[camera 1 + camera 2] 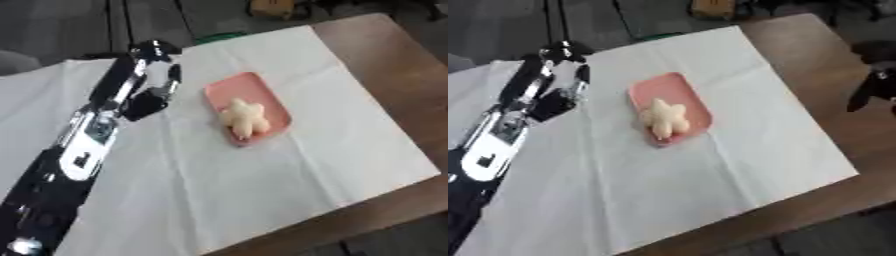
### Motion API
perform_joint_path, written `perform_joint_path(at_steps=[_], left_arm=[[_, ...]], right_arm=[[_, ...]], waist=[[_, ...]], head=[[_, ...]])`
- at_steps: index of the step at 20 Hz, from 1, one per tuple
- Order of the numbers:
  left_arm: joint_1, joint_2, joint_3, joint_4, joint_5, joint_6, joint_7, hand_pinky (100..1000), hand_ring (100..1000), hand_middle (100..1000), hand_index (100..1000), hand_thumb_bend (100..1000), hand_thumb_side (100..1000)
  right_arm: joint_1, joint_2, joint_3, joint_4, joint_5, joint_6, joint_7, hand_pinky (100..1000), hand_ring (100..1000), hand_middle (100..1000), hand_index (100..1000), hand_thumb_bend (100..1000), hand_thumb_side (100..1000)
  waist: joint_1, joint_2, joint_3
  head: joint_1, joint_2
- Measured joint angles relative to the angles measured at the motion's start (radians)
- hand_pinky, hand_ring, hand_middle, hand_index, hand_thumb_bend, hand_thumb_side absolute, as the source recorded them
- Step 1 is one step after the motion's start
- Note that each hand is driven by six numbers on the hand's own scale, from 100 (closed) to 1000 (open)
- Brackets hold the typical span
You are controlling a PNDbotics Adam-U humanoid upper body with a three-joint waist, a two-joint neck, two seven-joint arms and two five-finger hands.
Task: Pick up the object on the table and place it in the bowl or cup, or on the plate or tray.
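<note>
Nearest, at 7 o'clock: left arm (70, 165), black with silver plates, rising from the lower corner toward 1 o'clock over a white cloth (262, 190) spread on a brown wooden surface (394, 65).

At picture centre: 1 pink tray (254, 95), oblong with rounded corners, lying flat on the cloth, long axis running from 11 toward 5 o'clock. Inside it: 1 pale cream object (245, 118), lumpy and star-like with short stubby limbs, resting in the near half of the tray and reaching close to its near rim. Far half of the tray bare.

At 10 o'clock from the tray: left hand (150, 97), held above the cloth, fingers (173, 75) partly curled and roughly level, open and holding nothing. Cream object well clear of those fingers, off toward 4 o'clock from them, with a strip of bare cloth and the tray's left rim between. No contact between hand and tray.

At 3 o'clock, seen only in the right eye view: right hand (875, 82), dark, at the frame edge over the bare wood, near nothing on the cloth; cannot tell how its fingers are set.

Farthest, at 12 o'clock beyond the cloth: something green (219, 36) at the surface edge, and a yellowish box shape (273, 7) on the dark floor. No readable writing, label or brand anywhere.
</note>
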Motion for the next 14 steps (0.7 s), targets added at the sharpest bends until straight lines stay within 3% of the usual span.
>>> perform_joint_path(at_steps=[3, 7, 14], left_arm=[[0.119, 0.015, 0.077, -0.129, 0.104, 0.040, 0.006, 732, 679, 728, 809, 100, 883], [0.226, 0.000, 0.160, -0.224, 0.132, 0.079, 0.050, 718, 661, 712, 798, 109, 884], [0.251, -0.071, 0.217, -0.252, 0.153, 0.118, 0.111, 709, 648, 698, 784, 143, 896]], right_arm=[[0.007, 0.000, -0.006, 0.000, 0.004, 0.003, -0.004, 380, 385, 752, 686, 100, 711], [0.012, 0.000, -0.010, 0.000, 0.006, 0.001, -0.009, 380, 385, 752, 686, 100, 710], [0.025, 0.000, -0.015, 0.001, 0.008, 0.000, -0.012, 381, 385, 751, 686, 100, 709]], waist=[[0.000, 0.000, 0.019], [-0.005, -0.001, 0.054], [-0.020, -0.007, 0.069]], head=[[-0.008, 0.012], [-0.008, 0.023], [-0.004, 0.030]])
